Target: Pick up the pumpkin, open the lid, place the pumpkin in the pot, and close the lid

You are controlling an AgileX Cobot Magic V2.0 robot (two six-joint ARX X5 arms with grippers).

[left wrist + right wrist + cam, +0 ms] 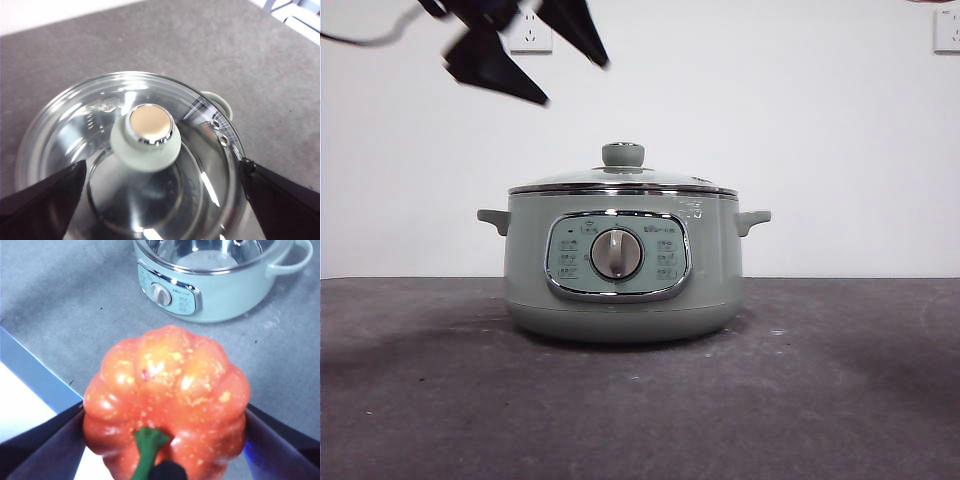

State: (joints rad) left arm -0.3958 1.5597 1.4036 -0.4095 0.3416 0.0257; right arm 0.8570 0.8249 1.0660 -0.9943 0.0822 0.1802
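Sage-green pot [620, 270] mid-surface [840, 400], dial facing near, glass lid [623, 182] seated on its rim. Left end effector [525, 50] high at upper left in the front view, jaws spread wide above the lid's knob [145, 136] — touching nothing. Right end effector [165, 440] clamped on the orange pumpkin [167, 400] — held in the air, well apart from the pot, green stem [145, 445] showing.

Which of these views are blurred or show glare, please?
Front view: the left pincer is motion-smeared; the pot is sharp. Left wrist view: streaky reflections on the glass lid, its knob soft. Right wrist view: the pumpkin is slightly soft with shiny highlights.
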